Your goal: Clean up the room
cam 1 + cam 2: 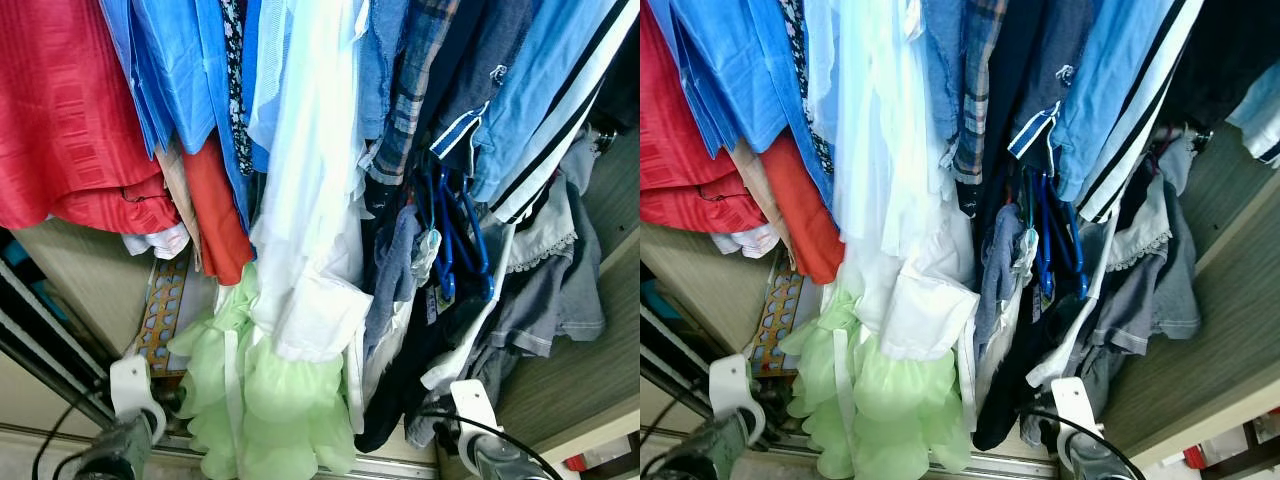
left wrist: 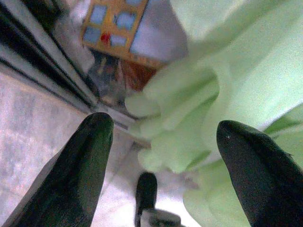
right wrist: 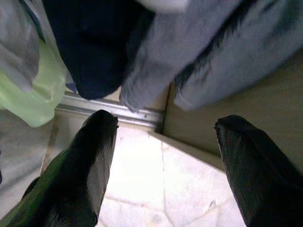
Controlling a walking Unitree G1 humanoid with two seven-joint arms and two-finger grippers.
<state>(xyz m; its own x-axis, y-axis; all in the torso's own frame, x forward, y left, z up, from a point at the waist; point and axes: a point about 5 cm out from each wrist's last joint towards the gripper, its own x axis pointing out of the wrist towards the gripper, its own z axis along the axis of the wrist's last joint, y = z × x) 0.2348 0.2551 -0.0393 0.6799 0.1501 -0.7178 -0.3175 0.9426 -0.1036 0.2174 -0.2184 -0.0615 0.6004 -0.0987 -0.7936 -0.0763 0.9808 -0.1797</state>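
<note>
Head camera, both eyes: an open wardrobe packed with hanging clothes. At the robot's left hung a red ribbed garment (image 1: 60, 120), then bright blue shirts (image 1: 175, 70), an orange cloth (image 1: 215, 210), and a long white sheer dress (image 1: 315, 200) near the middle. Below the white dress hung a pale green ruffled garment (image 1: 260, 400), reaching down to the metal sliding-door track (image 1: 390, 468). To the right: a plaid shirt (image 1: 415, 90), a light blue shirt with dark and white stripes (image 1: 540, 110), blue plastic hangers (image 1: 460, 240) and grey garments (image 1: 540, 300) against the wood-grain side wall (image 1: 600, 360) of the wardrobe. Both silver wrists sat low in frame, left (image 1: 130, 420) and right (image 1: 480, 430).

Left wrist view: the left gripper (image 2: 163, 137) had its two black fingers (image 2: 87, 161) spread wide, holding nothing. The pale green ruffles lay just beyond the fingers; touching or not could not be told. A patterned orange box (image 2: 116, 23) stood further back, beside the track.

Right wrist view: the right gripper (image 3: 163, 137) was likewise wide open and empty, pointed at pale floor tiles (image 3: 156, 179), with a dark navy garment (image 3: 99, 52) and grey hems hanging beyond it.
</note>
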